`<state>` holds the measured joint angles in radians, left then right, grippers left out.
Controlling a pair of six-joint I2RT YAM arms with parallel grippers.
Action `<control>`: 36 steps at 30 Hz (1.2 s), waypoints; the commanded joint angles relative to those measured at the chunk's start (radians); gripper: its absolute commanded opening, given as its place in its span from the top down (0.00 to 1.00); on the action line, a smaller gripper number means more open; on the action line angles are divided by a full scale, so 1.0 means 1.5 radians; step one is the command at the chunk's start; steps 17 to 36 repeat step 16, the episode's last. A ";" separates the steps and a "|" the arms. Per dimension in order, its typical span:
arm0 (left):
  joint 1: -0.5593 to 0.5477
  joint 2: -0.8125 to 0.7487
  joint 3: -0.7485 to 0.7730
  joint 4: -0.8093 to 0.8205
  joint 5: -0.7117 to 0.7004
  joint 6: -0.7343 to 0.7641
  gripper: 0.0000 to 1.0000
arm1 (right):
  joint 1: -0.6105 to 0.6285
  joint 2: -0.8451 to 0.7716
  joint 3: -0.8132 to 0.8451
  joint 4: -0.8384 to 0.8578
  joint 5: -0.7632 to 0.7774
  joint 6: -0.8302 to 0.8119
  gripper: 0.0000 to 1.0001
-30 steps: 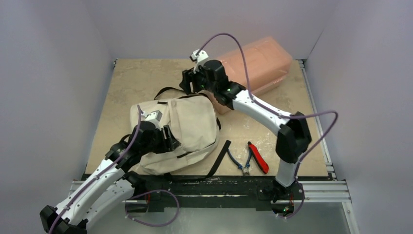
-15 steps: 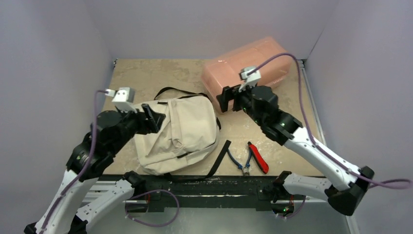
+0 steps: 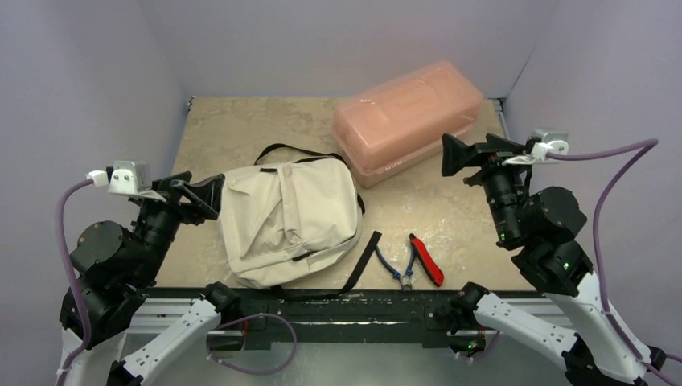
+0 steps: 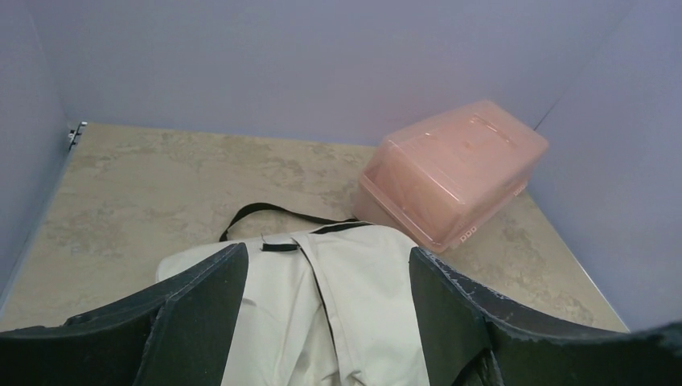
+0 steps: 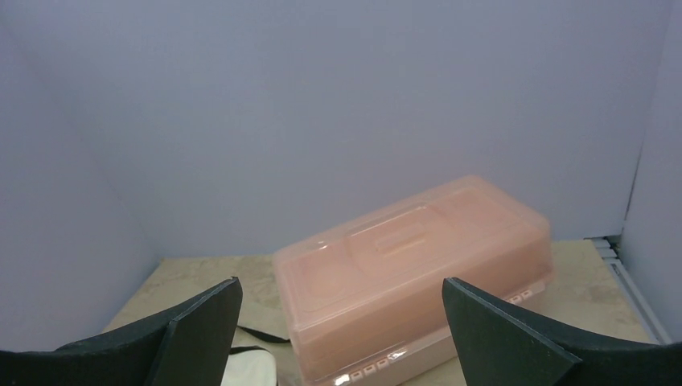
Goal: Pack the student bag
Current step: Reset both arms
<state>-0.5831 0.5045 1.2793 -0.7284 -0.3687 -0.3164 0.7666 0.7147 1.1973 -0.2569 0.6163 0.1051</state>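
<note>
The cream-beige student bag (image 3: 291,215) with black straps lies flat in the middle of the table; it also shows in the left wrist view (image 4: 346,310) and its corner in the right wrist view (image 5: 251,368). My left gripper (image 3: 203,190) is open and empty, raised just left of the bag, not touching it. In its wrist view the gripper (image 4: 326,277) frames the bag's top between its jaws. My right gripper (image 3: 460,153) is open and empty, raised at the right, pointing at the pink box; its wrist view (image 5: 342,310) shows nothing between its jaws.
A translucent pink plastic box (image 3: 408,121) with its lid on stands at the back right, also in the left wrist view (image 4: 454,167) and right wrist view (image 5: 414,265). Blue-handled pliers (image 3: 392,268) and a red-handled cutter (image 3: 425,259) lie near the front edge. A black strap (image 3: 363,259) trails from the bag.
Both arms have pulled back and up from the bag and the box: the left to the left side, the right to the right side. The bag lies flatter.
</note>
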 commanded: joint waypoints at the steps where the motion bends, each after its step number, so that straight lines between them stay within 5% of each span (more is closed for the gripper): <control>1: -0.001 -0.003 0.017 0.007 -0.030 0.026 0.27 | 0.000 -0.018 0.003 -0.020 0.044 -0.019 0.01; 36: -0.001 -0.020 0.027 -0.035 -0.035 0.014 0.27 | 0.000 -0.067 -0.038 0.003 0.084 0.031 0.01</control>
